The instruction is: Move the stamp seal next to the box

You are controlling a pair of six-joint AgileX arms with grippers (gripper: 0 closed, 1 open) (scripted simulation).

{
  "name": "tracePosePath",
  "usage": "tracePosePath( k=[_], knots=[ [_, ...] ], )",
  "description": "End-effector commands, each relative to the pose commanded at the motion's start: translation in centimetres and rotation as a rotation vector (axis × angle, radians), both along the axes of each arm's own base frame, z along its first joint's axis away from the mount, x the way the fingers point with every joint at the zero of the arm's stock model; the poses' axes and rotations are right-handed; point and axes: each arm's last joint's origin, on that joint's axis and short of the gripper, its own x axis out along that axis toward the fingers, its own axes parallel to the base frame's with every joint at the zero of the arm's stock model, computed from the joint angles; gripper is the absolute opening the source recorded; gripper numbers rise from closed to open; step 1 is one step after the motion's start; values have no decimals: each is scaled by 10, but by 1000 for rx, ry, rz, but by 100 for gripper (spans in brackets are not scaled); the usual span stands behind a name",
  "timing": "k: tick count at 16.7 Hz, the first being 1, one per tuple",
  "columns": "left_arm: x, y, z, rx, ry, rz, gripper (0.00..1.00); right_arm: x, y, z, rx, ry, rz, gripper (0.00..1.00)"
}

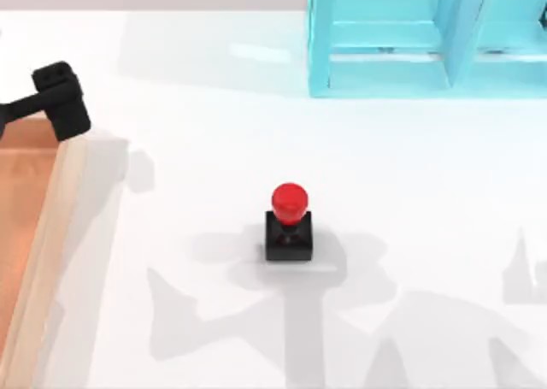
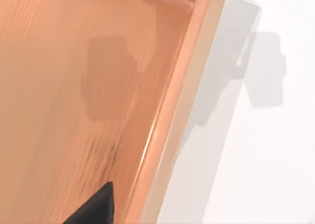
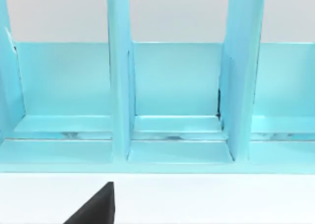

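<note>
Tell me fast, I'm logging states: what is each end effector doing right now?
Left end effector: above the box at the table's left; open or shut cannot be told.
Right end effector: facing the cyan rack; cannot be told.

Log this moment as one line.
red-knobbed black stamp seal: upright mid-table, untouched | light-brown wooden box: table's left | left gripper: above box rim

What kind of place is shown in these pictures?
Probably a simulated tabletop test scene, not a real room: a plain white table holding a stamp, a wooden box and a cyan rack.
</note>
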Motion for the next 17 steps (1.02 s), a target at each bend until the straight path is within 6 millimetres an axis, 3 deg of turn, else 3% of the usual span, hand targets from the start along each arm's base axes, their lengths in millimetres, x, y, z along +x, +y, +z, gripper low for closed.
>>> tracePosePath(
  k=[4,8,13,17],
  knots=[
    [61,-44,-1,12,224,-2,100,0,0,0,0,0,0,100],
    [94,-110,-11,37,385,-97,100,0,0,0,0,0,0,100],
    [99,-188,-18,72,485,-231,100,0,0,0,0,0,0,100],
    [89,-230,-19,80,523,-312,100,0,0,0,0,0,0,100]
  ],
)
